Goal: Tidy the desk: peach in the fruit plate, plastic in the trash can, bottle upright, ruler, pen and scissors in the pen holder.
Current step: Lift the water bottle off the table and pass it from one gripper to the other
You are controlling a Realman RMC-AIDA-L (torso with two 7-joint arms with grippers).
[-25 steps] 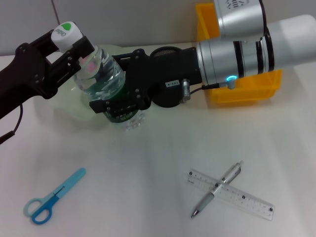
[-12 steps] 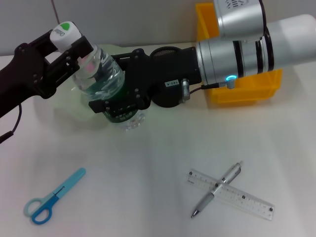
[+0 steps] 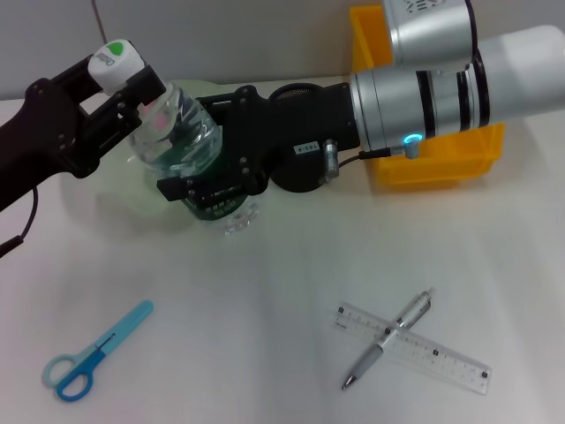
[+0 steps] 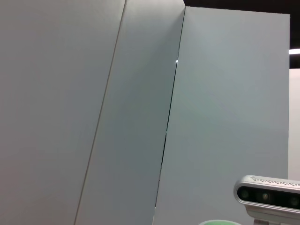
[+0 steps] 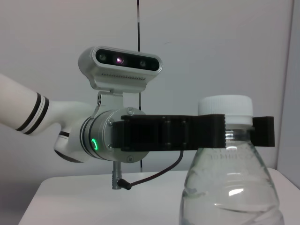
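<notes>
Bottle (image 3: 177,132) at about 10 o'clock over the desk, long axis leaning, cap toward 11. I see both grippers on it — left gripper (image 3: 132,84) clamped round the neck, right gripper (image 3: 212,190) clamped low on the body. Base well off the desk, I judge.

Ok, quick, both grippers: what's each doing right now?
Left gripper: shut on the bottle at its neck.
Right gripper: shut on the bottle's lower body.
</notes>
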